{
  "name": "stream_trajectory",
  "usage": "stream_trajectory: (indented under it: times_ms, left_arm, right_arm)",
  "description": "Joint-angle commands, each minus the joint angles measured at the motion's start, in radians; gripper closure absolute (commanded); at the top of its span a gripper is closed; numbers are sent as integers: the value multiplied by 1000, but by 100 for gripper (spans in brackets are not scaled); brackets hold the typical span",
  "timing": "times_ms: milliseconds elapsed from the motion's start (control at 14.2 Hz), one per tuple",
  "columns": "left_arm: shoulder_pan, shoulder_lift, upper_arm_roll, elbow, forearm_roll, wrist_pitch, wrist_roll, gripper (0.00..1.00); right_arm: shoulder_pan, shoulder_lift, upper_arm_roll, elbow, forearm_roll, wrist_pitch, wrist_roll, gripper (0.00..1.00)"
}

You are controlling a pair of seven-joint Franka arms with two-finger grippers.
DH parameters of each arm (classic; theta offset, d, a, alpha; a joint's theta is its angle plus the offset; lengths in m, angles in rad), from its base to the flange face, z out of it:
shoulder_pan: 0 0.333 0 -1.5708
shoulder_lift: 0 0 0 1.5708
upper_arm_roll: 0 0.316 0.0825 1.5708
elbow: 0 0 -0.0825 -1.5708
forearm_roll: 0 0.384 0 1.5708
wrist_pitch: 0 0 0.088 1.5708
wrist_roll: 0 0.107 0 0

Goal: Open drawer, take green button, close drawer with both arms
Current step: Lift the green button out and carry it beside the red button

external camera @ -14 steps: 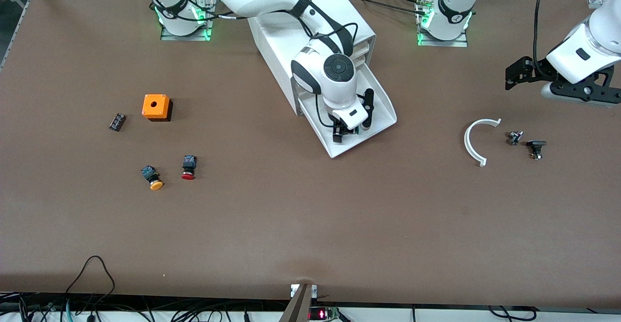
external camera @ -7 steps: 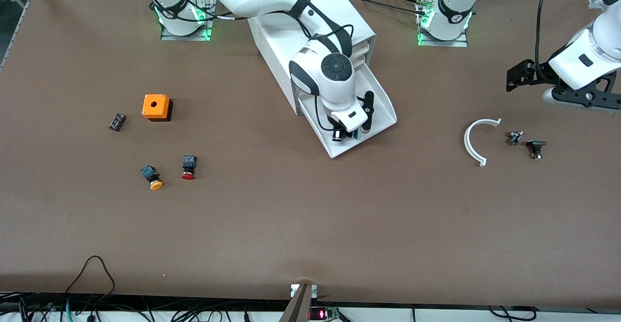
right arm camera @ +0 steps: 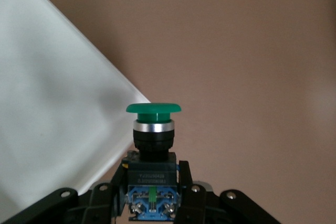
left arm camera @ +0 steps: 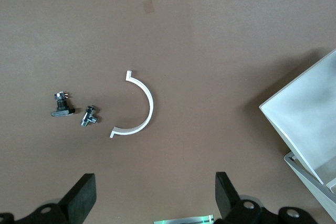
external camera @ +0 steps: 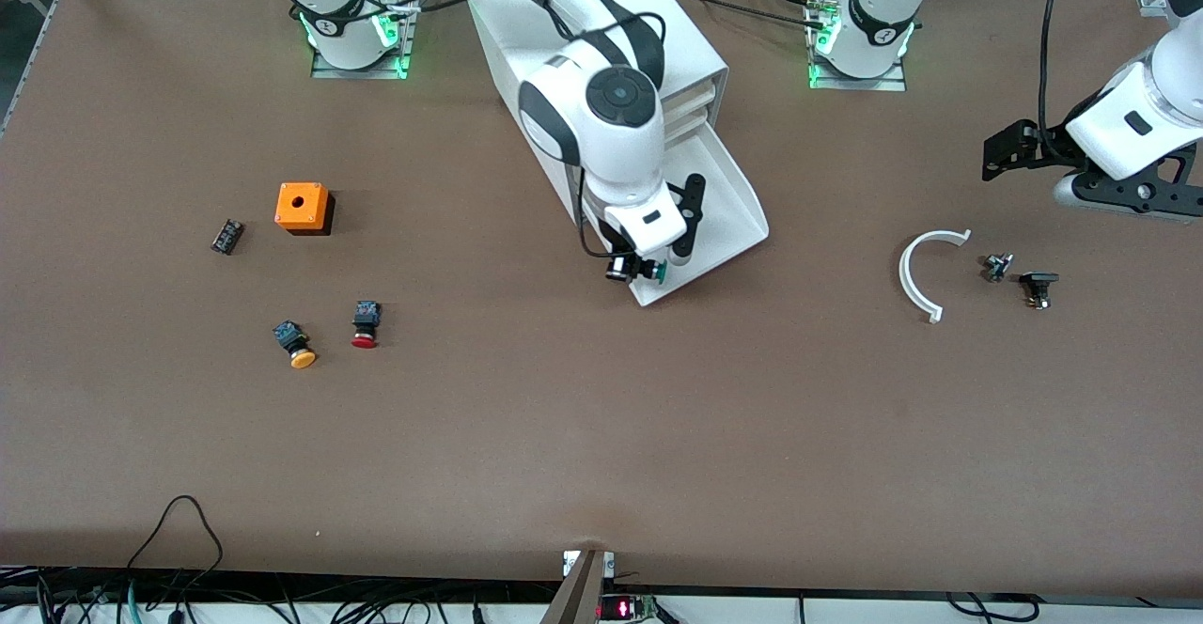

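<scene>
Green-capped button (right arm camera: 153, 140) held over the pulled-out white drawer's (external camera: 728, 206) front edge.

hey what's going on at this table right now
The right gripper holds the green button, lifted over the front corner of the open bottom drawer of the white cabinet. The left gripper hangs open above the table toward the left arm's end, over a white curved piece and two small metal parts, waiting. The drawer is not yet closed.
</scene>
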Motion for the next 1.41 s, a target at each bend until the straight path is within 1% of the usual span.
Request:
stream_trajectory:
  times_ms: [0, 71, 141, 282, 353, 565, 706, 918, 1059, 1200, 1271, 1341]
  left_arm:
    - [3, 12, -2, 34, -7, -28, -7, 0]
    - [3, 11, -2, 34, -7, -30, -7, 0]
    - [3, 11, -2, 34, -9, -28, -7, 0]
    - [3, 11, -4, 34, -12, -28, -9, 0]
    - [3, 11, -4, 34, -15, -28, -9, 0]
    - [3, 12, -2, 39, -15, -28, -7, 0]
    - [0, 20, -5, 39, -13, -27, 6, 0]
    - [-2, 55, -7, 40, 2, -19, 6, 0]
    - [2, 81, 1, 39, -38, -2, -6, 0]
    - [-14, 118, -4, -4, -55, 86, -20, 0]
    - [-49, 129, -6, -59, -56, 187, -55, 0]
    - [-76, 131, -7, -135, -56, 288, -105, 0]
  right_arm:
    - [-3, -45, -64, -23, -1, -14, 69, 63]
    - [-17, -45, -90, -38, 1, -10, 104, 63]
    - [-49, -47, -95, -76, 7, -2, 153, 63]
    - [-107, -56, -95, -162, 27, 28, 225, 63]
    - [-137, -65, -95, -228, 27, 56, 256, 63]
    - [-213, -111, -97, -400, 27, 185, 420, 63]
    - [-253, -117, -95, -452, 29, 197, 440, 63]
    - [-257, -119, -95, -535, 30, 203, 486, 63]
    - [-257, -122, -94, -601, 30, 248, 499, 62]
    - [-258, -127, -92, -632, 33, 263, 500, 61]
    - [-257, -127, -90, -631, 35, 263, 503, 54]
    - [-258, -130, -90, -626, 44, 260, 517, 19]
